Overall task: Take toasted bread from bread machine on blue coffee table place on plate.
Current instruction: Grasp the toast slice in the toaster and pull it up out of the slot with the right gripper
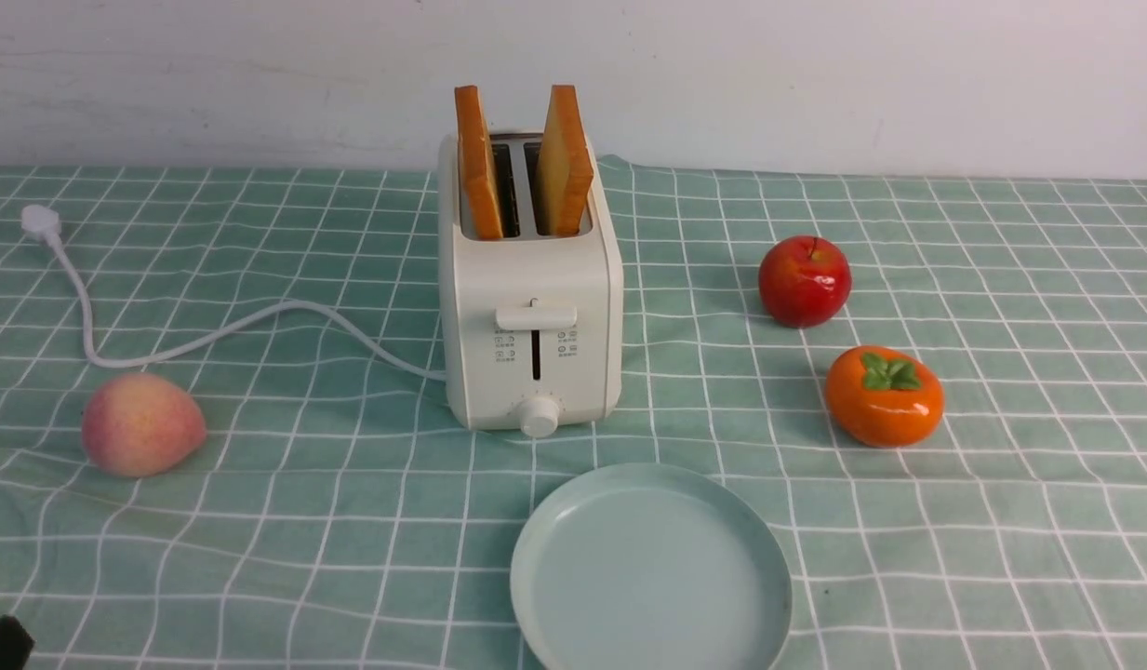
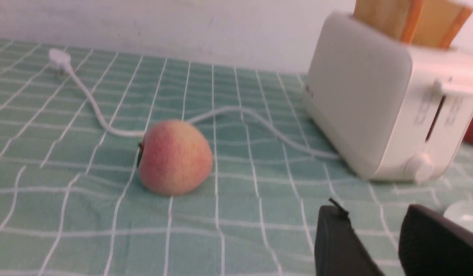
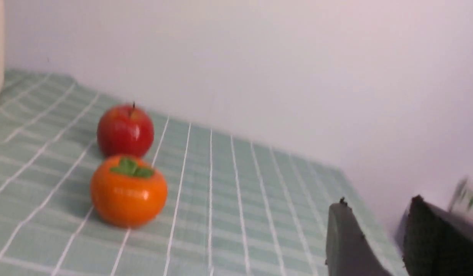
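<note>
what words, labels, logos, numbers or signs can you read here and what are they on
No word, brand or number can be read.
Toaster front, either side of the lever slot: small printed icons with tiny marks under them, too small to read.
Same marks in the left wrist view: too blurred to read.
Plate: no text seen.

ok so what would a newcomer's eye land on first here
Probably the cream toaster, standing at the back with two slices of toast poking up from its slots. Next, perhaps, the glossy red apple and orange persimmon to its right, vivid against the green cloth.
</note>
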You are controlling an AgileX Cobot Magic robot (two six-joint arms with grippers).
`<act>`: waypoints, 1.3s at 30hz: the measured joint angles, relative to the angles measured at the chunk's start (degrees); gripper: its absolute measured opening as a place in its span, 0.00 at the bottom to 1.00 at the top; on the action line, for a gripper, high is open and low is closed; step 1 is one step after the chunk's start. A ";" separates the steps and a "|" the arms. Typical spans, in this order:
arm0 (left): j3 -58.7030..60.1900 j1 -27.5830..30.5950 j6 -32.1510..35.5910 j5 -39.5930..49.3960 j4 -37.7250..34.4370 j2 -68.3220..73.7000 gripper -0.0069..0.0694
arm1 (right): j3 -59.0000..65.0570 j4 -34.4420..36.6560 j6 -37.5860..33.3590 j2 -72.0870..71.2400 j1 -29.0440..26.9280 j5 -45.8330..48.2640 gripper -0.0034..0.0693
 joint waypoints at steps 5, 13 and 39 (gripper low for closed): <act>0.00 0.00 -1.34 -6.56 0.00 0.00 0.40 | 0.00 -8.68 -0.46 0.00 0.00 -9.92 0.38; 0.00 0.00 -1.64 -9.09 -0.14 0.00 0.40 | 0.00 -20.51 -0.65 0.00 0.00 -13.85 0.38; -11.00 0.00 -10.24 -23.56 -12.65 2.27 0.40 | -26.50 6.14 40.14 7.35 0.00 -2.89 0.38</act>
